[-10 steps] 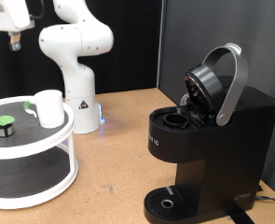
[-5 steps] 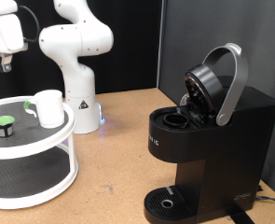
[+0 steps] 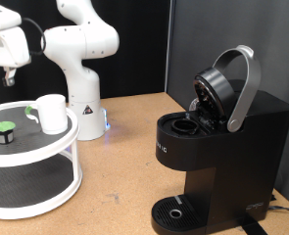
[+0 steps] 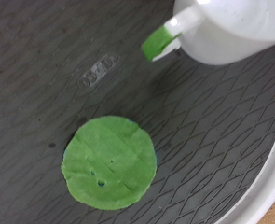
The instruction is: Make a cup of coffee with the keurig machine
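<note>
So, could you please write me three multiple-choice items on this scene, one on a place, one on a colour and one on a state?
1. Where does the cup stand?
A. on the top tier of the white tray stand
B. on the keurig machine's drip base
C. on the tabletop

2. What colour is the pod's top?
A. red
B. green
C. silver

3. How is the keurig machine set?
A. lid shut
B. lid raised, chamber open
C. lying on its side

Answers: 1 A, the cup sits beside the pod on the upper tier. 2 B, the wrist view shows a green disc. 3 B, the handle band is up and the chamber is exposed.
</note>
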